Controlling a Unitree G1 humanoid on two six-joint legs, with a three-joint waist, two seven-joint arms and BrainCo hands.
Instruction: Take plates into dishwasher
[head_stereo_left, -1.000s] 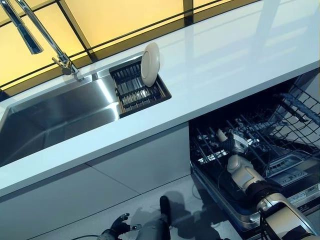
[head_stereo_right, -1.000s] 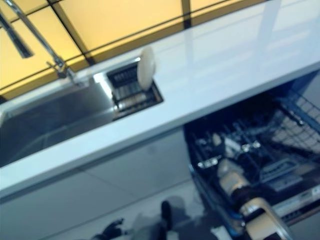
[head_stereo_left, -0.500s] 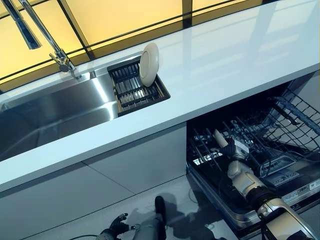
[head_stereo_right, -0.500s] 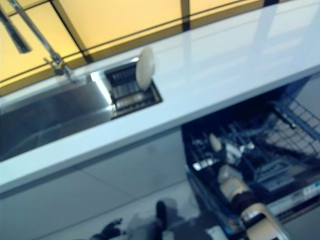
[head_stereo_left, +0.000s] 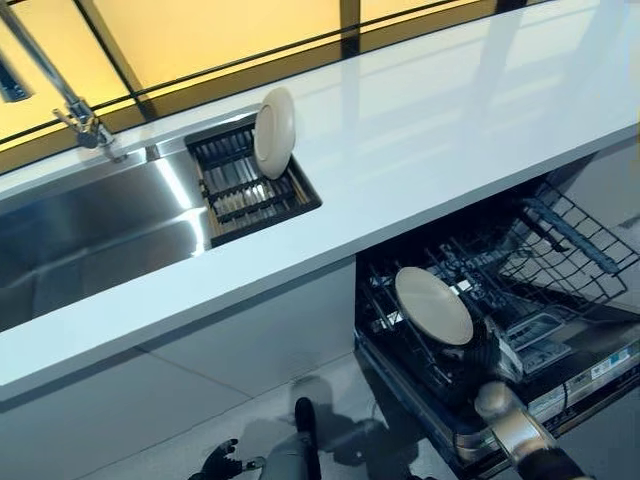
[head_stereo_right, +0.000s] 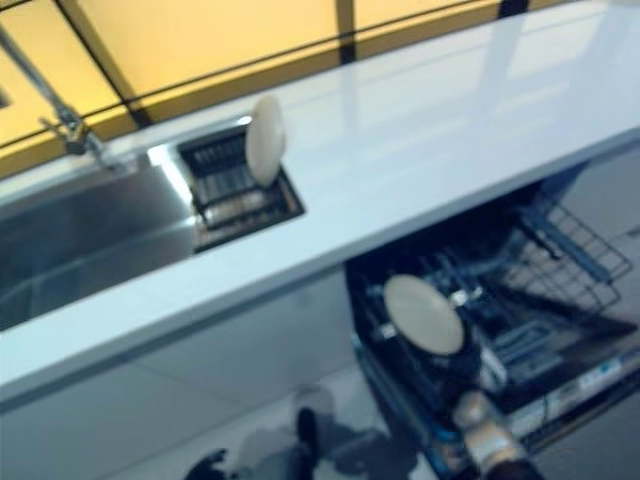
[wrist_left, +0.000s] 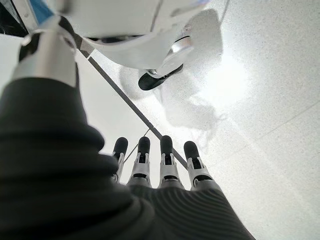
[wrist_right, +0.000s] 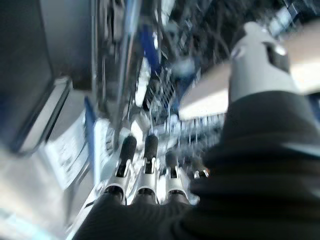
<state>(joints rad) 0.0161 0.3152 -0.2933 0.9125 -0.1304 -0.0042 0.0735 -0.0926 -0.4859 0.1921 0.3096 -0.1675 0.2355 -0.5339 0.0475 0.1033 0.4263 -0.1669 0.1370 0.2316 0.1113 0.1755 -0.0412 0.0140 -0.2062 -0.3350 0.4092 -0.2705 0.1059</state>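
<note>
Left hand (wrist_left: 160, 165) hanging low over the floor (wrist_left: 260, 100), fingers straight, empty. Sink (head_stereo_left: 90, 230) and faucet (head_stereo_left: 75, 110) at left of the white desk (head_stereo_left: 450, 110); beside them a drain rack (head_stereo_left: 250, 185) with one plate (head_stereo_left: 274, 131) upright on edge. Lower right, open dishwasher (head_stereo_left: 500, 330), wire racks all round; second plate (head_stereo_left: 433, 305) now tilted face-up above the lower rack, edge-on half a second ago, just released by the right hand (wrist_right: 250, 65).

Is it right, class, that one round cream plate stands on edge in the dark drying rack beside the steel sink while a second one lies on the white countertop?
Not quite. The second round cream plate is not on the white countertop: it is over the open dishwasher's lower rack, as the left eye view shows. The first plate does stand on edge in the dark drying rack beside the steel sink.
</note>
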